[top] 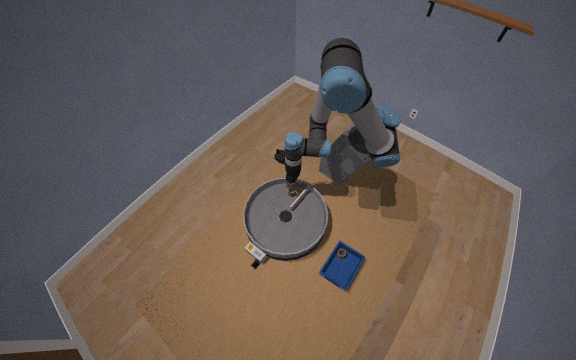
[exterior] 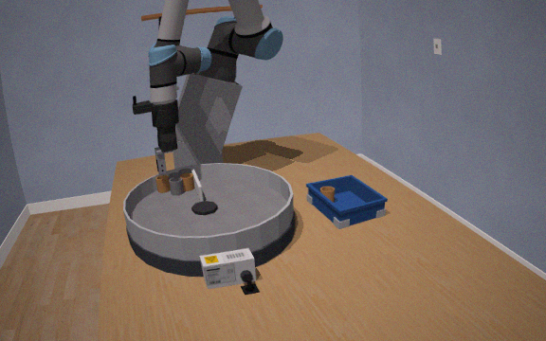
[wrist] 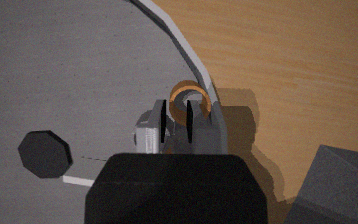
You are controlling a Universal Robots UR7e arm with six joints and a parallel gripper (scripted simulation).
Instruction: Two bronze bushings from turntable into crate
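Observation:
My gripper (exterior: 161, 173) (wrist: 176, 112) is partly open and empty, pointing down low over the turntable's back edge. The grey round turntable (top: 286, 257) (exterior: 216, 245) has a raised rim. A bronze bushing (exterior: 162, 184) (wrist: 173, 102) stands upright against the rim, by the fingertips and partly covered by the right finger in the wrist view. A grey bushing (top: 292, 192) (exterior: 175, 187) stands beside it, then another bronze bushing (top: 298, 193) (exterior: 188, 182). A further grey bushing (exterior: 186, 170) shows behind. The blue crate (top: 345, 272) (exterior: 360, 214) holds one upright bronze bushing (exterior: 327, 194).
A pale bar (top: 300, 198) (exterior: 198, 186) reaches from near the dark hub (top: 285, 216) (exterior: 204, 207) (wrist: 45, 154) to the rim, close beside the bushings. A white box (top: 255, 252) (exterior: 227, 269) sits at the turntable's front. The crate lies right of the turntable.

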